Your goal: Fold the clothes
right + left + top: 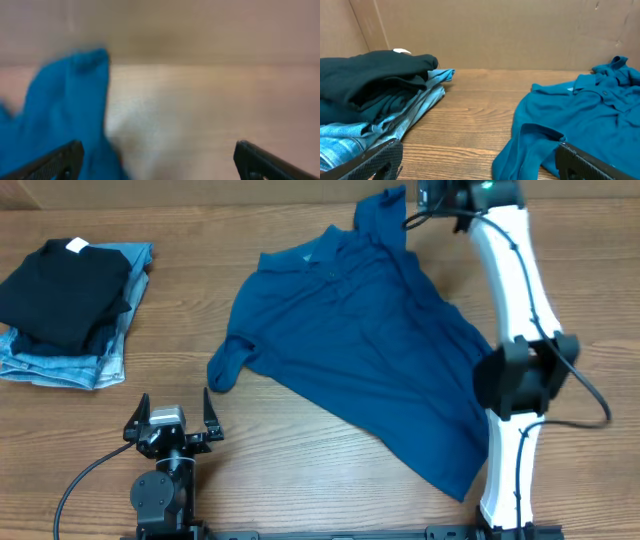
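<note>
The clothes, one teal-blue collared short-sleeved shirt (370, 350), lie spread diagonally across the wooden table, with some wrinkles. One sleeve (225, 365) is bunched toward the front left; the other (385, 205) stands up at the far edge. My right gripper (425, 198) hovers at that far sleeve with its jaws open. In the blurred right wrist view the teal fabric (65, 110) sits beside the left finger, and the right gripper (159, 150) holds nothing. My left gripper (176, 402) rests open near the front edge, short of the shirt (590, 115), and the left gripper (480, 155) is empty.
A folded black garment (65, 290) with a white tag lies on light-blue jeans (100, 365) at the far left; both show left in the left wrist view, the black garment (370, 75) over the jeans (420, 100). A brown wall (495, 30) backs the table. The right arm (520, 370) spans the shirt's right side.
</note>
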Available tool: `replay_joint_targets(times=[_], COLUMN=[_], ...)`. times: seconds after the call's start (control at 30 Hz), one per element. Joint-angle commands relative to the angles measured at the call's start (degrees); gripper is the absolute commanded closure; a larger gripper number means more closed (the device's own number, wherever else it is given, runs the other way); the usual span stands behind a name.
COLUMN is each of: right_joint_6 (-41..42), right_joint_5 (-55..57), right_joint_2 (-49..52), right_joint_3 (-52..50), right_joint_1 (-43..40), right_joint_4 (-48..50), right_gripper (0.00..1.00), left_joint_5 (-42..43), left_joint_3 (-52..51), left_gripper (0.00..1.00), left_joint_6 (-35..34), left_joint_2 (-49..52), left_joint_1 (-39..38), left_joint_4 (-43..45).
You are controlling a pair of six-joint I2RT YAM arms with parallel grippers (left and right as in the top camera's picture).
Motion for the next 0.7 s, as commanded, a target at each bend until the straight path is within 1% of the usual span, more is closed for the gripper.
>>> replay_joint_targets(times=[0.0,0.07,0.13,0.17,0.2,0.27,0.3,0.43,0.63,0.67], right_joint_6=[12.0,15.0,16.9,17.1,17.1,17.2,17.2,17.1,16.9,16.9], right_joint_5=[-0.3,-4.5,-11.2,-14.7,-16.8,-18.6,-19.4,-25.6,-29.1,-29.1], right_joint_2=[-6.3,-6.5,-6.4,-6.4,-6.4,-6.4,-6.4,-6.4,-6.8,-7.6], right_joint_3=[3.0,3.0,2.4,1.7,1.0,-0.3,-1.1,-5.0,-13.8,-16.8], right_joint_1=[-1.0,-2.5,-4.4,-5.5,-6.6,-8.4,-9.6,-13.6,-19.4,-20.6], right_joint_4=[-12.7,-20.3,-26.3,-28.8,-30.2,-30.9,-31.4,-31.4,-31.4,-31.4], right_gripper=[0.00,0.01,0.06,0.14,0.29,0.51,0.58,0.59,0.58,0.61], left_joint_5=[-0.6,-0.6,-0.6,-0.6,-0.6,-0.6,-0.6,-0.6,-0.6,-0.5], left_joint_3=[-0.2,-0.2,-0.2,-0.2,-0.2,-0.2,-0.2,-0.2,-0.2,-0.2], left_gripper=[0.00,0.00,0.00,0.00,0.00,0.00,0.00,0.00,0.00,0.00], left_joint_6=[-0.5,-0.5,-0.5,-0.5,-0.5,-0.5,-0.5,-0.5,-0.5,-0.5], left_joint_2=[-0.5,-0.5,-0.5,-0.5,-0.5,-0.5,-0.5,-0.5,-0.5,-0.5], left_joint_1=[-0.3,-0.3,-0.3,-0.3,-0.3,-0.3,-0.3,-0.3,-0.3,-0.3], left_joint_4=[0.1,0.2,0.1,0.1,0.1,0.2,0.1,0.1,0.1,0.2])
